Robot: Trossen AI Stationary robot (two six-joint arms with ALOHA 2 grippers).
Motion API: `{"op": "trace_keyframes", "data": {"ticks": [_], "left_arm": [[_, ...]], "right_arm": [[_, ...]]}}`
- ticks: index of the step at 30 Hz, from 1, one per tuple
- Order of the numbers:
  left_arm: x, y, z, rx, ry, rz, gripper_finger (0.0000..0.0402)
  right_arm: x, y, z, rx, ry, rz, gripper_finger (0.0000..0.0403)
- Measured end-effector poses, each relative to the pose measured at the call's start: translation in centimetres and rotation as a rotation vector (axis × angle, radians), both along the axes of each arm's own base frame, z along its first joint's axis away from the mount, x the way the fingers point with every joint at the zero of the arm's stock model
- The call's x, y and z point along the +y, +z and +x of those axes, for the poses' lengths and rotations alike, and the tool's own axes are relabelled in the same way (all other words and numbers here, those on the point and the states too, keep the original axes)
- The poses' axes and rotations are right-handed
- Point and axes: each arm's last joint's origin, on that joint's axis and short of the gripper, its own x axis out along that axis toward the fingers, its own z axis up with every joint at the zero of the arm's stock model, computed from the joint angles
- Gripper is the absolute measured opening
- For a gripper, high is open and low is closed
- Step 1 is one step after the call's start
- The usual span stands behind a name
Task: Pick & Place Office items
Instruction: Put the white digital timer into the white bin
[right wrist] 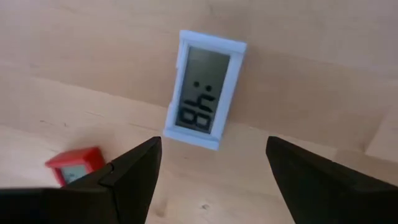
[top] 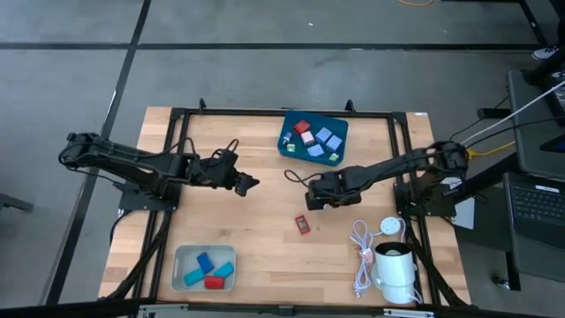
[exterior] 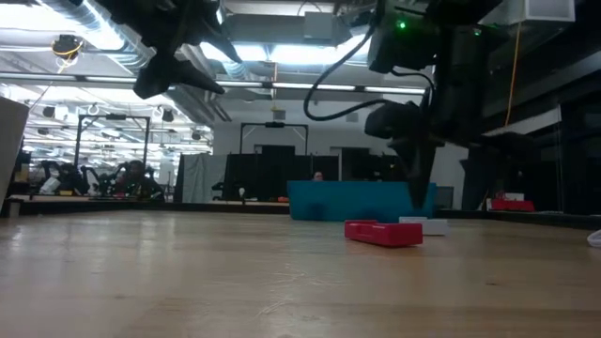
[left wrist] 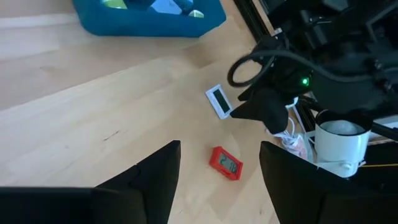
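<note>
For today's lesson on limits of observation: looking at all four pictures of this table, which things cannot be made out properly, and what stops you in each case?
- White item: hidden under the right gripper in the high view.
- White item in the low view: partly hidden behind the red item.
- Blue tray: cut off by the left wrist view's edge.
- Left gripper: dark against ceiling lights in the low view.

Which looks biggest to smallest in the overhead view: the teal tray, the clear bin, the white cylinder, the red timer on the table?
1. Teal tray and clear bin: alike.
2. White cylinder.
3. Red timer.
</note>
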Motion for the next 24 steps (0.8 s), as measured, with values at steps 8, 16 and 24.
{"op": "trace_keyframes", "data": {"ticks": [8, 16, 24], "left_arm": [[-0.1, 0.0, 0.0, 0.006, -0.027, 0.008, 0.0214], [-0.1, 0.0, 0.0, 0.006, -0.036, 0.001, 0.0214], [-0.2, 0.0, 0.0, 0.011, -0.068, -0.004, 0.0214]], "right_arm": [[0.2, -0.3, 0.1, 0.007, -0.001, -0.011, 0.0297], [0.1, -0.8, 0.7, -0.027, -0.028, -0.014, 0.0297], [0.5, -2.2, 1.3, -0.018, -0.008, 0.019, 0.0297]]}}
